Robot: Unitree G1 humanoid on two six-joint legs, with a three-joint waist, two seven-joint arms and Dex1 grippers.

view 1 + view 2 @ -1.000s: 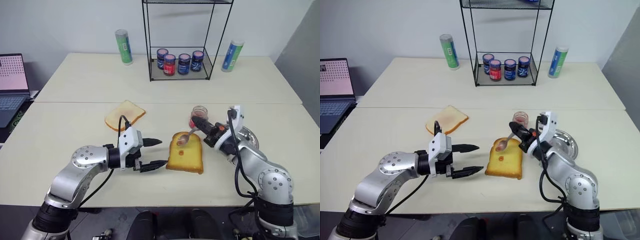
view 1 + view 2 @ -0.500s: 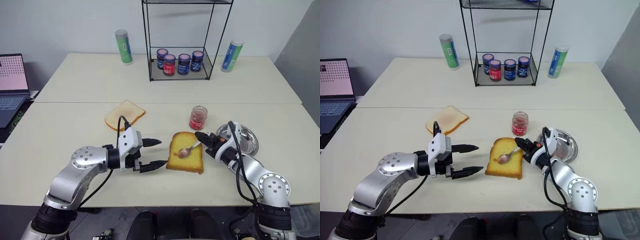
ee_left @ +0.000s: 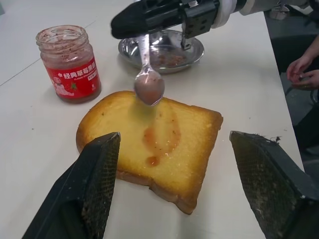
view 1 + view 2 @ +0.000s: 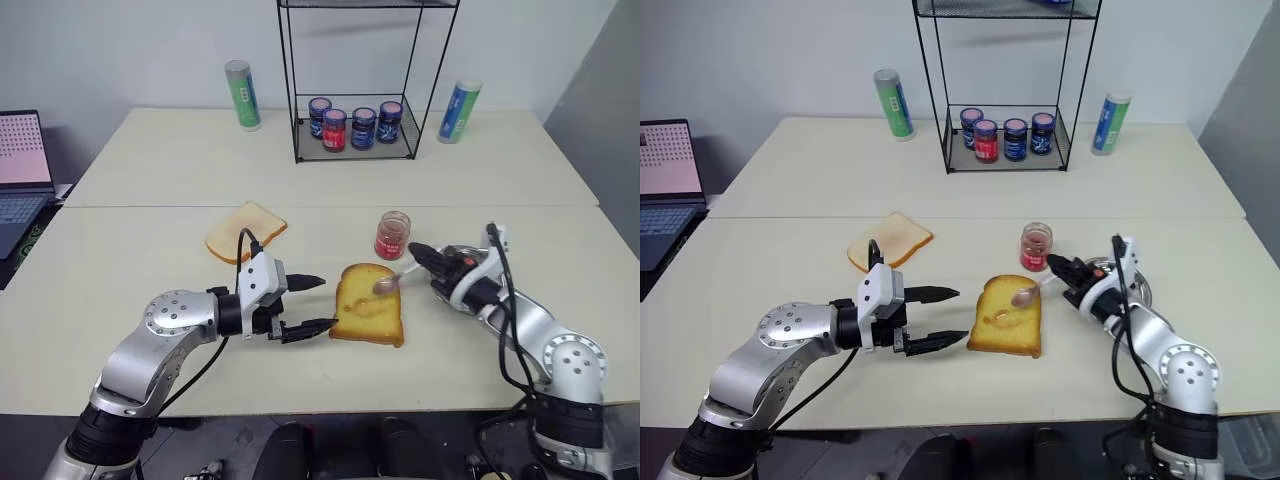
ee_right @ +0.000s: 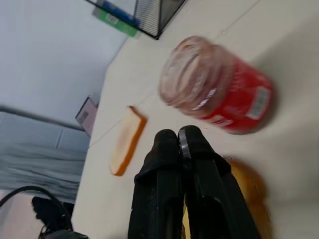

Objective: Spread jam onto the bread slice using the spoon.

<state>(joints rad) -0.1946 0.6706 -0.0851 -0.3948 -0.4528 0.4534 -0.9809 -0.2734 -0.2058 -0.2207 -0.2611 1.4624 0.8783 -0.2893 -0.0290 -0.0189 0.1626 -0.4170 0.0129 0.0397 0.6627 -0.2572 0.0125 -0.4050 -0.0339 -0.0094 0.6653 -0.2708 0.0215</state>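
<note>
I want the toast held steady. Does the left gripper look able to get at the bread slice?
Probably yes: the left gripper is open beside the bread slice, nothing between them; the spoon hangs over its far part.

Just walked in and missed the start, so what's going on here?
The robot is spreading jam on toast. Its right hand is shut on a small spoon, whose bowl, coated with jam, hangs over the golden bread slice. A red jam smear already streaks the middle of the slice. The open jam jar stands just beyond it. The left hand waits open beside the slice, touching nothing.
</note>
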